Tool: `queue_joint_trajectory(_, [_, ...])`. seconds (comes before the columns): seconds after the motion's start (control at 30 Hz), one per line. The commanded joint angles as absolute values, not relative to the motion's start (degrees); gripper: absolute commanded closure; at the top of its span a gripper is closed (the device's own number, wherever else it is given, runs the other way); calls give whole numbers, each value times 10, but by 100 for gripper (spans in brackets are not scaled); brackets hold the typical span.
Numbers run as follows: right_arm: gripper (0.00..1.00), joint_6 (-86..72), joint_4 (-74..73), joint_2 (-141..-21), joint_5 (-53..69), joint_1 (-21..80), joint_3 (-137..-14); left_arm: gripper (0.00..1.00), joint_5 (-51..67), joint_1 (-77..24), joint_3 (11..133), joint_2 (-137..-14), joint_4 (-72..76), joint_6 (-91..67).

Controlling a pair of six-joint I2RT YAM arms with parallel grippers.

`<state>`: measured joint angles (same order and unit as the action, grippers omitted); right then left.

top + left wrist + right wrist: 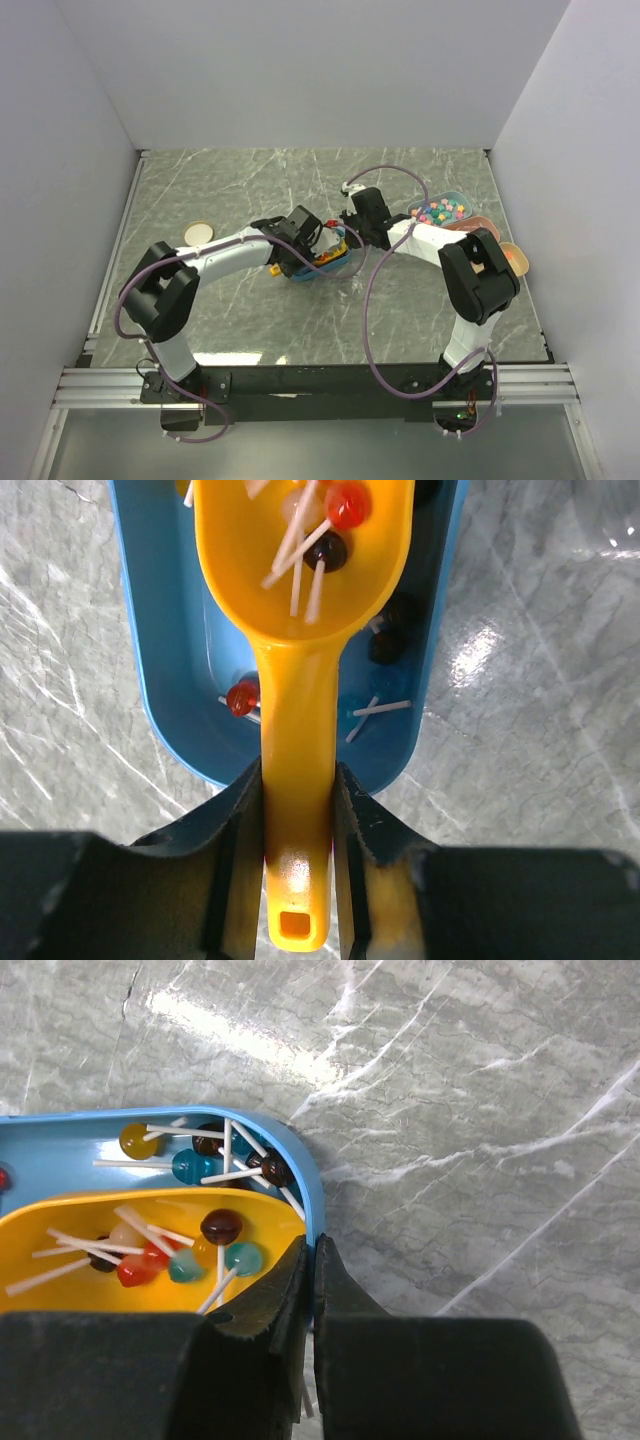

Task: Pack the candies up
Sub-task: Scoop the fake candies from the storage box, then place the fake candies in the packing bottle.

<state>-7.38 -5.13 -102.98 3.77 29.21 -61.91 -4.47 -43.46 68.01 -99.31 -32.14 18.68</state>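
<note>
**Loaded scoop over the tray, both pincers engaged**

The left pincer [298,780] grasps the handle of the yellow plastic scoop [298,710]. Small ball lollipops on white sticks [220,1227], dark, red and teal, lie in its bowl at 12 o'clock of the fingers and in the blue oval plastic tray [165,680] beneath. The right pincer [312,1260] is clenched on the tray's rim, with lollipops just at its 10 o'clock. The grey marble surface [480,1110] lies open beyond that rim from 12 to 3 o'clock. From above, a clear tub of pastel sweets [455,197] sits near the tray at 2 o'clock.

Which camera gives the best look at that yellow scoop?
The left wrist view: the yellow scoop runs from its handle, clamped in the left gripper, up to its bowl of candies over the blue tray. The right wrist view shows only its bowl; the top view, just yellow slivers.
</note>
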Motion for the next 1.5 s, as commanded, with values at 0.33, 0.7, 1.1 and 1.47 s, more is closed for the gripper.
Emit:
queue_joint_trajectory(0.33, [86, -96, -58, -1002, 54, 293, -649, 99, 14, -417, 606, -915, -229, 162])
queue_joint_trajectory(0.7, [84, -99, -90, -1009, 26, 292, -678, 99, 2, -410, 565, -876, -208, 164])
queue_joint_trajectory(1.1, [82, -106, -110, -1032, 4, 292, -692, 99, -18, -406, 538, -849, -199, 161])
queue_joint_trajectory(1.47, [57, -120, -131, -1006, 4, 292, -701, 99, -13, -404, 523, -791, -198, 167])
